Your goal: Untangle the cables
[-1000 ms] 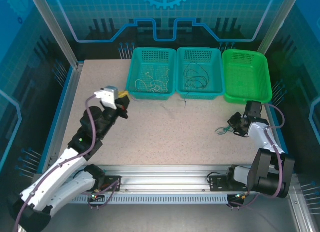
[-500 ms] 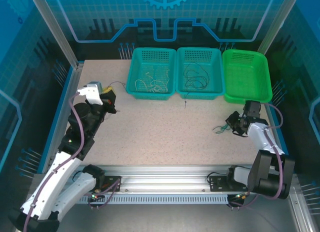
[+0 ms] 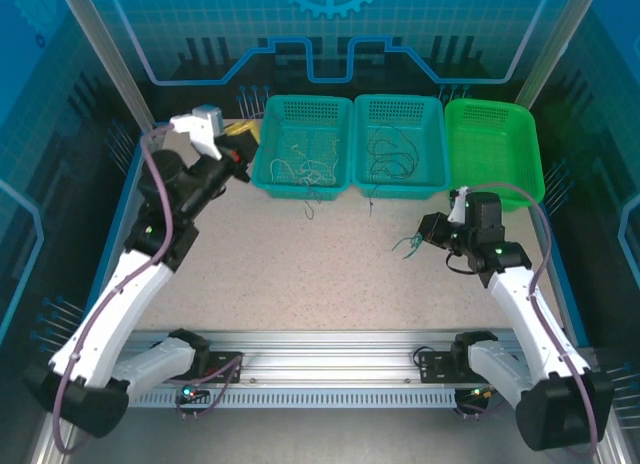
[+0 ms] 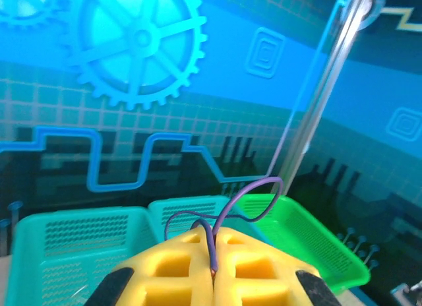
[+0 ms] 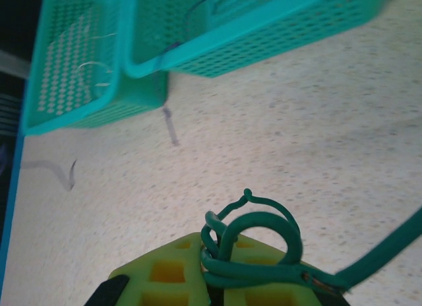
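1. Between the pressed pads of the left pincer (image 4: 212,246) a purple cable (image 4: 227,214) is pinched, held high beside the left teal basket (image 3: 300,189).
2. The right pincer (image 5: 212,253) pinches a coiled green cable (image 5: 254,243) over the surface (image 3: 300,274); the green basket (image 3: 495,196) lies just behind it, rightward.

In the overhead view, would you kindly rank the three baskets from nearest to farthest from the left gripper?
Measured from the left gripper:
1. Left teal basket, at the back, just beside the gripper.
2. Middle teal basket, back centre, next along the row.
3. Green basket, back right, at the far end of the row.
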Tool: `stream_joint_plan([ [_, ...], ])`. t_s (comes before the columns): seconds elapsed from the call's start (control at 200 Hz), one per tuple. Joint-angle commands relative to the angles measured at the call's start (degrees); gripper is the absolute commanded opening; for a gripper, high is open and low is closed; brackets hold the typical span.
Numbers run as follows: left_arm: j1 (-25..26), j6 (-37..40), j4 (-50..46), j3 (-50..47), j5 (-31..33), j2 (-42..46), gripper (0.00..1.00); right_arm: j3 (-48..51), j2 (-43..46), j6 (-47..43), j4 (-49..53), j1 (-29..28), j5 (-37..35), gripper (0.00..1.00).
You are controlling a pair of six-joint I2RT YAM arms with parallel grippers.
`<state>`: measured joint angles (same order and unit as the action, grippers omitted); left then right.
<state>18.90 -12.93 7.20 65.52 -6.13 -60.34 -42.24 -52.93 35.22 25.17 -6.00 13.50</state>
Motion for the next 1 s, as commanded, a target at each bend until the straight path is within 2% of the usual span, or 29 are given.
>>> stream_joint_plan([
  [0.0,2.0,-1.92,7.4,6.19,-6.58,-6.13,0.0,-1.49,2.01,-0.95,2.24,-2.86,-1.83,0.03],
  [0.245,7.06,-0.97,12.01,23.69,-9.08,-22.86,0.0,-0.01,3.09,-0.51,3.81,-5.16,-2.74,0.01],
  [0.52,8.42,-4.61,23.57,37.15,-10.45,-36.01,0.0,1.23,4.31,-0.72,4.97,-5.36,-3.38,0.0],
  [0.64,8.43,-4.61,27.07,43.38,-8.4,-43.23,0.0,1.19,4.41,-0.86,5.09,-5.45,-3.11,0.0],
  [0.84,8.65,-2.83,26.96,52.09,-5.7,-54.95,0.0,1.29,5.61,-1.32,6.41,-5.58,-2.9,0.0],
  [0.995,9.0,1.36,20.14,56.53,-3.89,-62.75,0.0,1.42,7.59,-1.98,8.03,-5.66,-3.81,0.0],
])
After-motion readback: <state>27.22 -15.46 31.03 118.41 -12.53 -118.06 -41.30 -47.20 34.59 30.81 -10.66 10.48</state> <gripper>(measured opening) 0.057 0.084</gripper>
